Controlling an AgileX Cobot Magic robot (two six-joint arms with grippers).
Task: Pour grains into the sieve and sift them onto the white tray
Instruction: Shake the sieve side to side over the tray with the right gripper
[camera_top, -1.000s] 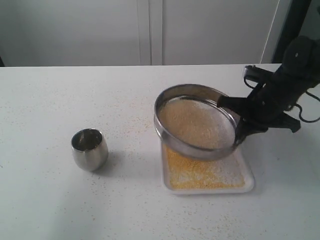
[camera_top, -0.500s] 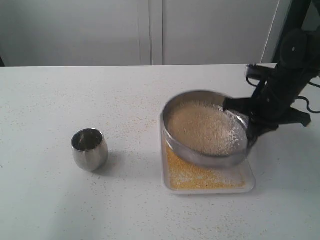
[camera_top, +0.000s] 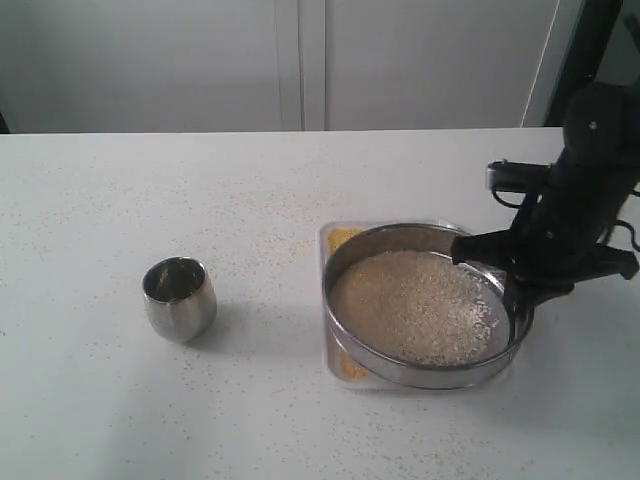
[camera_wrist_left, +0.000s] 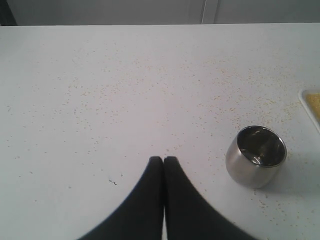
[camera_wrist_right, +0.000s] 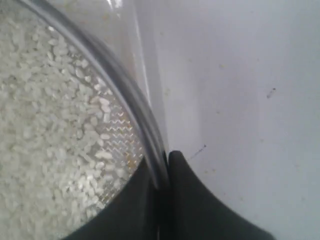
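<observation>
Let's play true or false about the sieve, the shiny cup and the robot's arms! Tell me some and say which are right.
1. The right jaws pinch the sieve by its rim. True.
2. The steel cup lies tipped over. False: it stands upright.
3. Pale grains lie in the sieve. True.
4. The left jaws hold the cup. False: they are shut on nothing, apart from it.
5. The sieve covers most of the white tray. True.

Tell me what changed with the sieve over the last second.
The wide round steel mesh sieve, clamped at its rim by the right gripper, dropped from a raised tilt to nearly level over the flat white rectangular tray, hiding most of it. The small steel cup stayed put.
</observation>
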